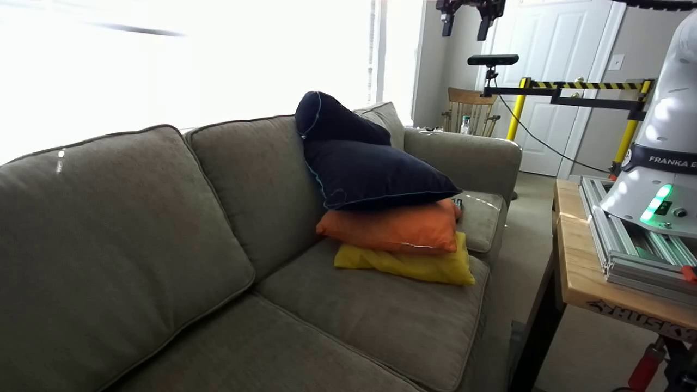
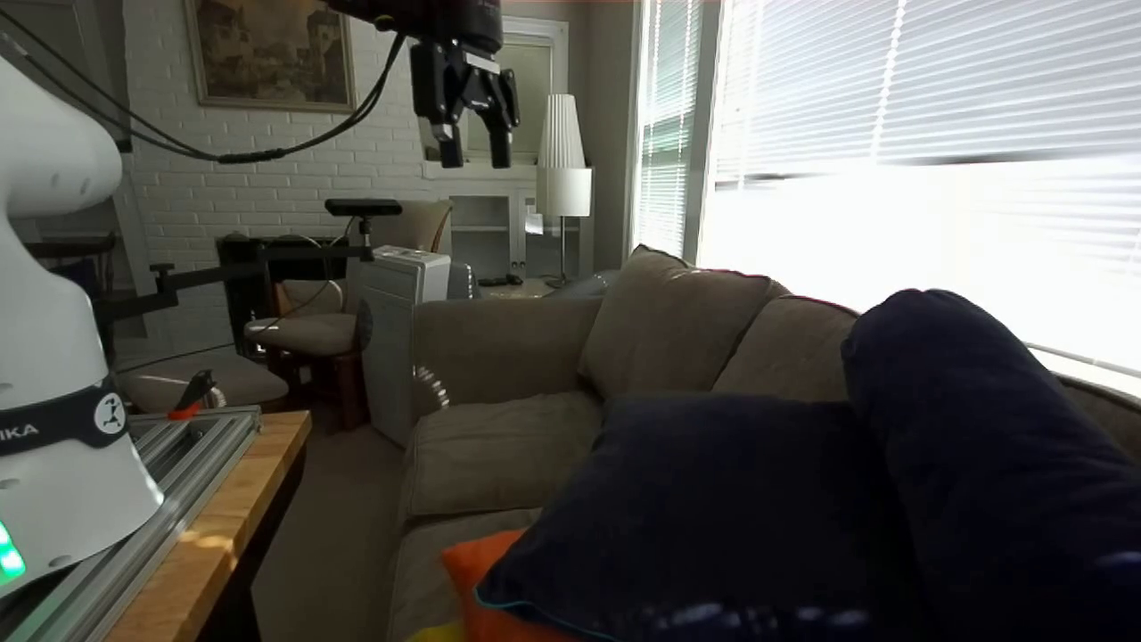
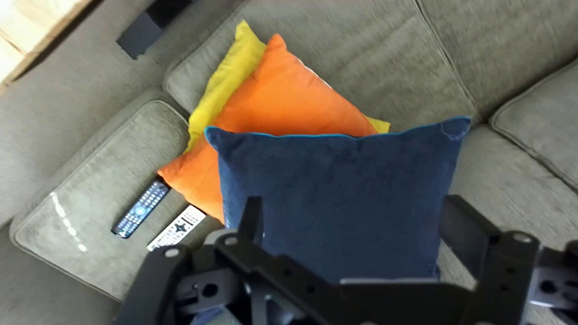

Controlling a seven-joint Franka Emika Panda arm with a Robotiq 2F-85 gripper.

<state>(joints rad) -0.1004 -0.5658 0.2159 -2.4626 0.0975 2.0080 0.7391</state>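
My gripper hangs open high above the sofa, its fingers wide apart with nothing between them. Below it in the wrist view lies a navy pillow with light-blue piping; this pillow tops a stack in both exterior views. Under it is an orange pillow, and a yellow pillow is lowest. Another navy pillow leans against the sofa back. Beside the stack lie a black remote and a white remote.
The grey-brown sofa runs along a bright window. Facing it, the wooden table carries the arm's base. A camera on a boom stands past the table. A floor lamp and a wooden chair are farther off.
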